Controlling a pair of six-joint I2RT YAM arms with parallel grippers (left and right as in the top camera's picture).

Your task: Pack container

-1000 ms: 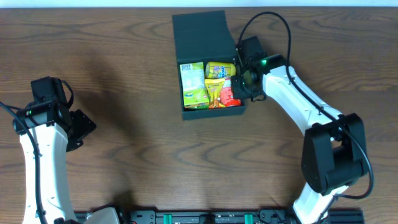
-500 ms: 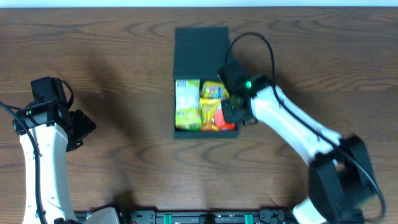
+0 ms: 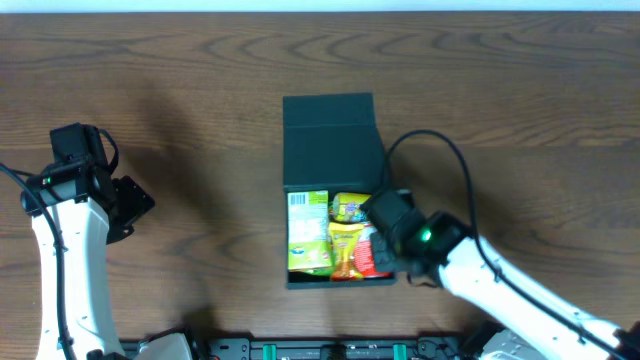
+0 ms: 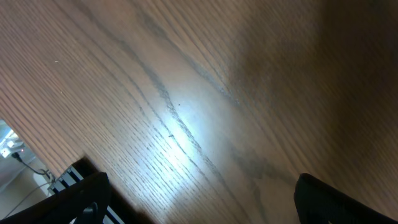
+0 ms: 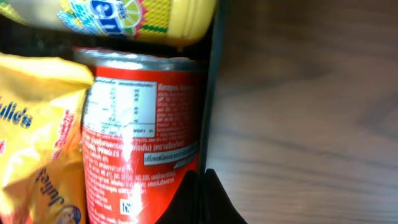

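The dark teal container (image 3: 330, 140) stands at the table's middle with its flap lid folded back on the far side. Inside lie a green packet (image 3: 308, 232), yellow packets (image 3: 346, 240) and a red can (image 3: 372, 258). My right gripper (image 3: 395, 268) is shut on the container's right wall near its front corner. In the right wrist view the fingertips (image 5: 200, 193) pinch that thin dark wall (image 5: 214, 93), with the red can (image 5: 140, 143) just inside. At the far left my left gripper (image 3: 135, 205) hangs open over bare wood, its fingers (image 4: 81, 199) wide apart and holding nothing.
A yellow bag (image 5: 37, 137) and a yellow pouch (image 5: 124, 18) crowd the red can inside the container. A dark rail (image 3: 340, 350) runs along the table's near edge, close to the container's front. Bare wood (image 4: 205, 93) lies under the left gripper.
The right gripper has drawn the container toward the near edge of the table, holding its right wall throughout. The left arm has not moved.
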